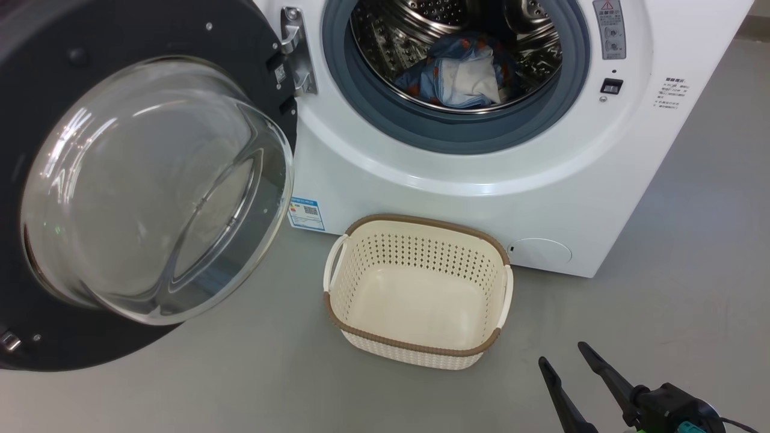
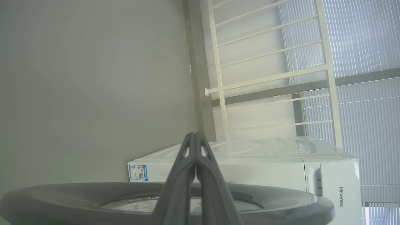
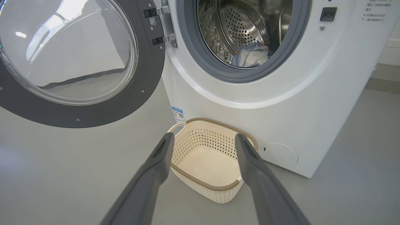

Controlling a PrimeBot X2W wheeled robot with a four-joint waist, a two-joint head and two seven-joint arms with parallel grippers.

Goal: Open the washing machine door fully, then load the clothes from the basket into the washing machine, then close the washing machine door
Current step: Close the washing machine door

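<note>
I judge loading complete: the basket (image 1: pixel 415 258) stands empty on the floor (image 1: pixel 662 313) just in front of the washing machine (image 1: pixel 481 198), and the clothes (image 1: pixel 463 72) lie low in the drum (image 1: pixel 421 24), behind the grey gasket (image 1: pixel 361 102). The step in hand is closing the washing machine door (image 1: pixel 150 192), which is swung wide on its hinge (image 1: pixel 298 54) at the left of the opening. My left gripper (image 2: pixel 195 137) has its fingers pressed together and carries nothing; it sits over the door's dark outer face, though I cannot tell whether it touches. My right gripper (image 1: pixel 562 352) is spread wide and empty, low to the right of the basket. To close well, I would push with the joined left fingers on the black rim far from the hinge, follow the door's arc, and press until the latch seats. First I confirm that no fabric overlaps the gasket. The rim is glossy hard plastic and may let the fingers slide. The window is a smooth bulging glass bowl, a poor push point. The drum is perforated steel, the gasket soft rubber, the basket perforated plastic with a woven-look brown rim.
</note>
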